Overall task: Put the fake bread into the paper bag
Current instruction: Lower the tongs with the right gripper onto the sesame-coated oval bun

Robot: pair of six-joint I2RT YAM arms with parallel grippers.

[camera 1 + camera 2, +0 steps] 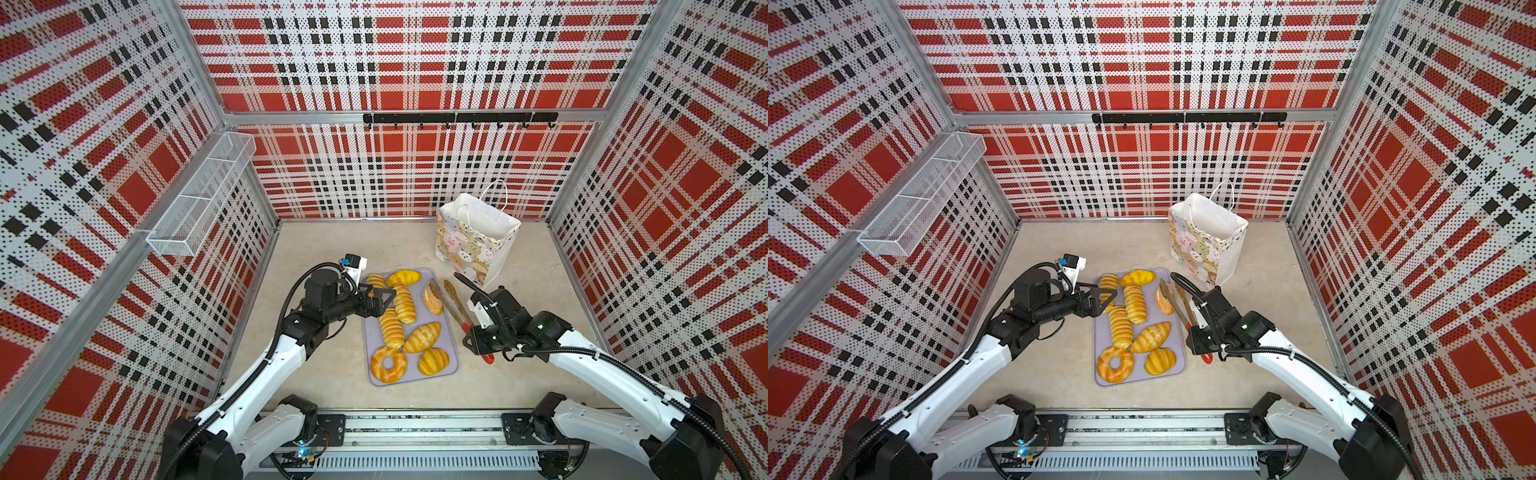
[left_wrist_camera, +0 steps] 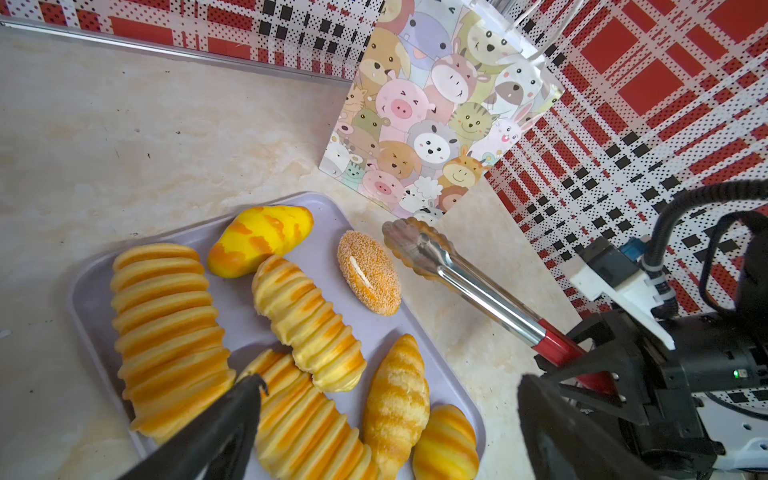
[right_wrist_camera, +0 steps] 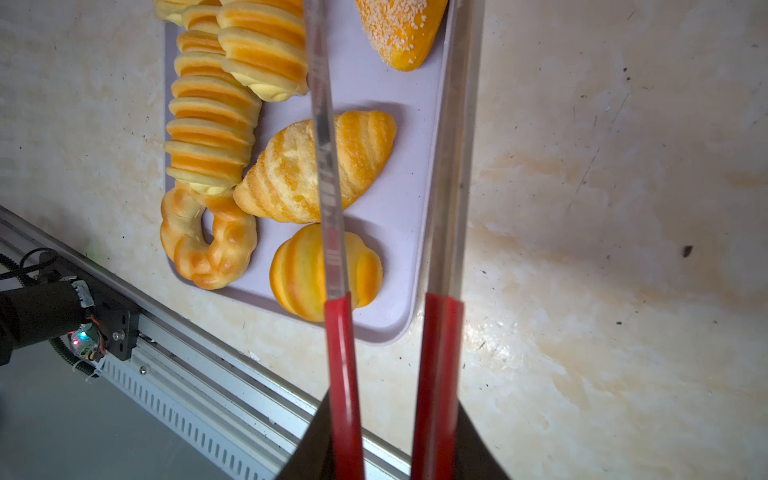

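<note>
Several pieces of fake bread lie on a lavender-grey tray (image 1: 449,336): ridged long rolls (image 1: 391,327), a ring doughnut (image 1: 388,364), a scored bun (image 1: 433,361) and a speckled oval (image 1: 433,300). The paper bag (image 1: 469,249) stands upright and open behind the tray's far right corner. My right gripper (image 1: 477,337) is shut on the red handles of metal tongs (image 1: 451,305). The tong arms stand apart, and in the right wrist view the speckled oval (image 3: 399,33) lies between them. My left gripper (image 1: 376,295) hangs open over the tray's left side, above the rolls, holding nothing.
A white wire basket (image 1: 199,199) hangs on the left wall and a black hook rail (image 1: 459,118) on the back wall. Checked walls close in three sides. The arms' base rail (image 1: 415,432) runs along the front edge.
</note>
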